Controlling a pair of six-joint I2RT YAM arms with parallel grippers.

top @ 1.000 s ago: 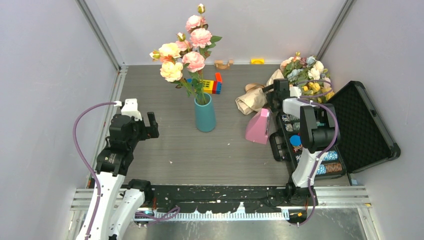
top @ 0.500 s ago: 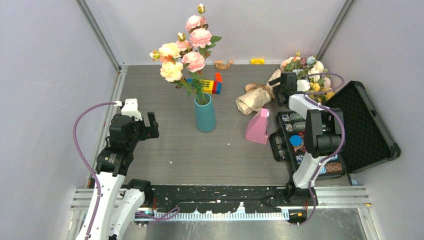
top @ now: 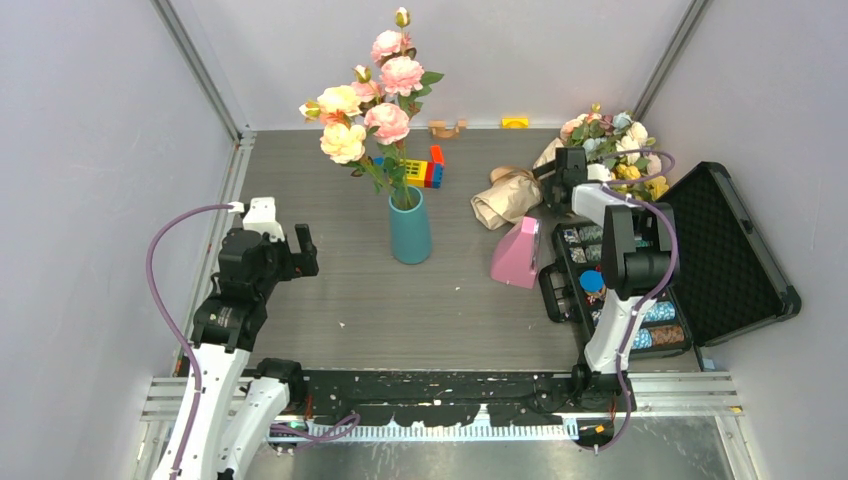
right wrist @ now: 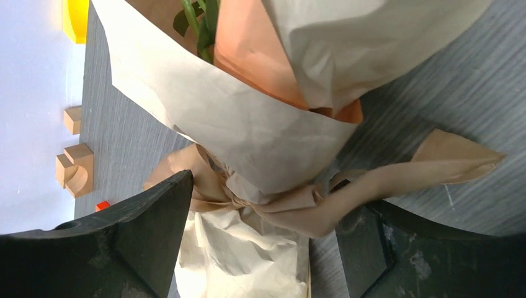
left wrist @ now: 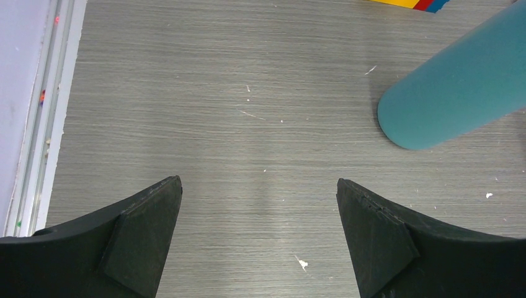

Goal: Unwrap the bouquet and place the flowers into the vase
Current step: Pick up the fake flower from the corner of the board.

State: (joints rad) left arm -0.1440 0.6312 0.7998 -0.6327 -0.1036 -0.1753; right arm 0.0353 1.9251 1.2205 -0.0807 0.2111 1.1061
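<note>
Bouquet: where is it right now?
In the top view, the bouquet lies at the far right of the table, just beyond the pink box and the open black case. The right gripper hangs open over its ribbon.

Top: overhead, whole table (top: 330, 300). Left wrist: downward, near vase (left wrist: 453, 93). Right wrist: tight on bouquet (right wrist: 236, 130), perhaps tilted.

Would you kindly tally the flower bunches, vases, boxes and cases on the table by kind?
Flower bunches: 2 (roses, wrapped bouquet)
Vase: 1
Pink box: 1
Black case: 1
Total: 5
</note>
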